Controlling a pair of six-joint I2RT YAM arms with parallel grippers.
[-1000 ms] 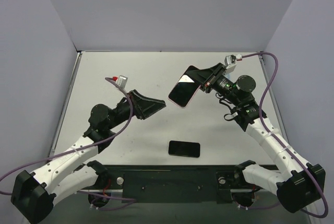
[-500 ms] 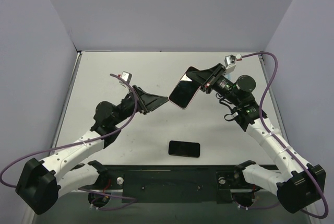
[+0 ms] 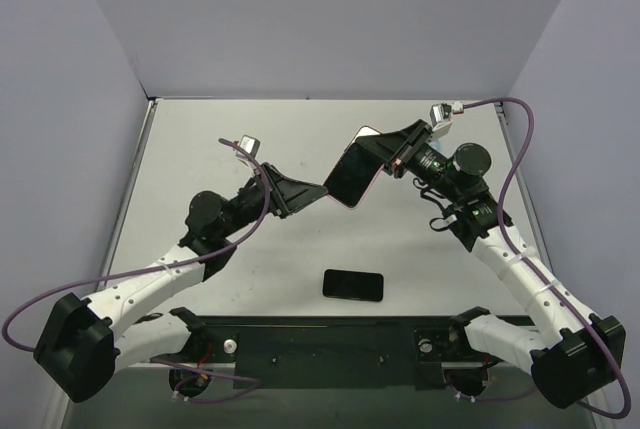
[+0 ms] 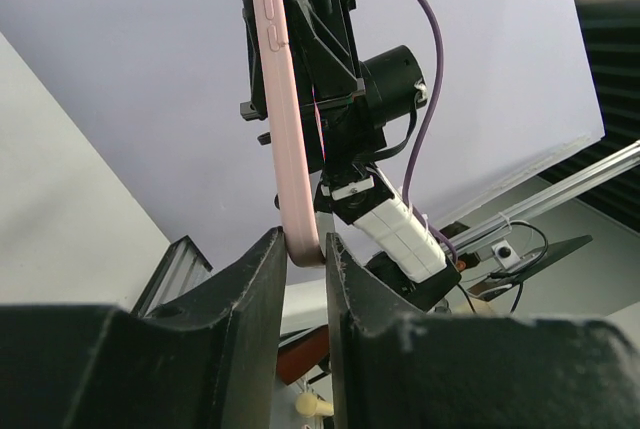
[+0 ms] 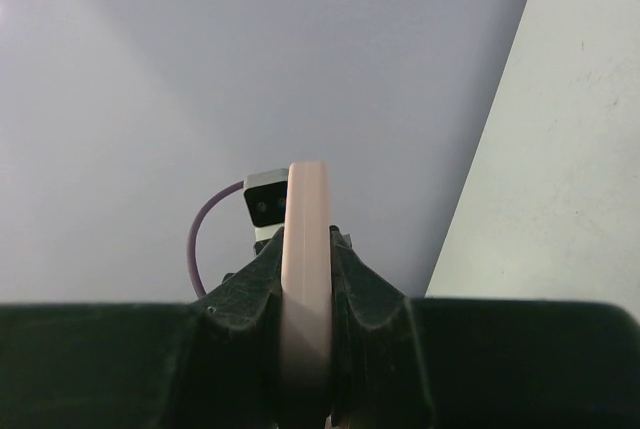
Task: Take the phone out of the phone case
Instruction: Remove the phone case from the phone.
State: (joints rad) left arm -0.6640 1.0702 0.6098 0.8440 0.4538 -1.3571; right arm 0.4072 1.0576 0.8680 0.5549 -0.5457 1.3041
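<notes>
The pink phone case [image 3: 352, 171] with a dark glossy phone screen in it is held in the air above the table's middle, tilted. My right gripper [image 3: 380, 153] is shut on its upper right end. In the right wrist view the case's pink edge [image 5: 306, 279] stands between the two fingers of the right gripper [image 5: 306, 239]. My left gripper [image 3: 320, 190] is at the case's lower left corner. In the left wrist view the left gripper [image 4: 303, 249] is closed on the lower end of the pink edge [image 4: 283, 119].
A black phone-like slab [image 3: 353, 285] lies flat on the grey table [image 3: 240, 139] near the front edge, between the two arm bases. Lilac walls enclose the table on the left, back and right. Purple cables trail from both wrists.
My left arm has reached up and to the right until its fingers closed in around the case's lower corner. My right gripper has kept hold of the case with only a slight shift.
</notes>
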